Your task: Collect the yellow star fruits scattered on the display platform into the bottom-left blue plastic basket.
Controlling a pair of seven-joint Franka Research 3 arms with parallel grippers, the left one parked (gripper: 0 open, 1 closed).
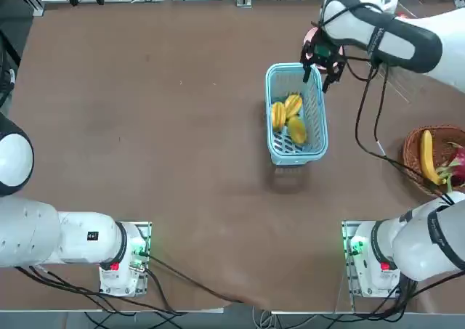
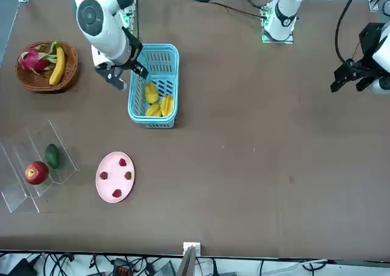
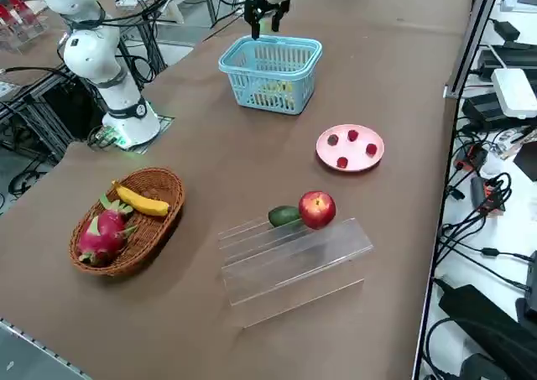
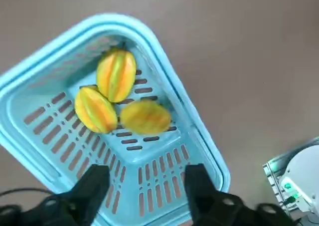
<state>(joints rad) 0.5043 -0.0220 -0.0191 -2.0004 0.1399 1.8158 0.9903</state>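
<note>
— Where are the star fruits [image 4: 115, 74] sitting right now?

— All three are lying in the blue plastic basket [image 1: 317, 118], bunched together on its slotted floor and touching one another. From overhead they are showing as a yellow cluster towards the middle of the basket.

— And the arm?

— The right gripper [image 4: 144, 183] is hanging over the basket's far end, the end farthest from the robot's base. Its two fingers [image 4: 93, 182] are standing spread apart with nothing between them; through the gap the wrist camera is looking straight down onto the basket rim and the fruit beneath. From the front view the gripper [image 2: 126, 69] is sitting just beside the basket's corner, above the rim and not touching any fruit.

— What is the display platform [image 3: 336, 247] holding, then?

— The clear rack is resting near the table edge, well apart from the basket. A red apple [image 3: 317, 209] and a dark green fruit [image 3: 284, 216] are lying side by side on its upper step, touching or nearly so. I am not seeing anything yellow on it.

— Anything else on the table?

— A round pink plate [image 3: 361, 158] with small red pieces on it is lying between the rack and the basket. A brown wicker basket [image 3: 159, 182] is sitting by the robot's right base, holding a banana [image 3: 141, 200] and a pink dragon fruit [image 3: 101, 235].
</note>
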